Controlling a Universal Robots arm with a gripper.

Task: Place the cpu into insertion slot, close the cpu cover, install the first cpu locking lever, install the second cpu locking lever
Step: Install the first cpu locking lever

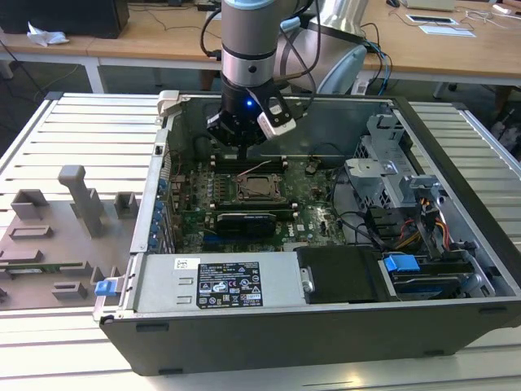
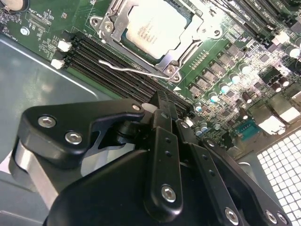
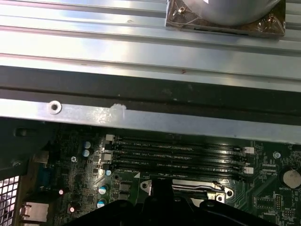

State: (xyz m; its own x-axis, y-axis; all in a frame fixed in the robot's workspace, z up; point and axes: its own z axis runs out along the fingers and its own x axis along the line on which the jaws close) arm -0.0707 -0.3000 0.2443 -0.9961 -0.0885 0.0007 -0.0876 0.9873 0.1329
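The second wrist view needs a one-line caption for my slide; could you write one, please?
Gripper poised beside the memory slots, with the cpu seated in the insertion slot under the closed cpu cover.

We see the cpu with a pale, matt metal top, the cpu cover in shiny silvery metal, the gripper in smooth black semi-gloss plastic, and the counter in ribbed pale metal.

A slatted pale metal table filled the foreground. Behind it ran long wooden desks on white legs, with a dark floor beneath.
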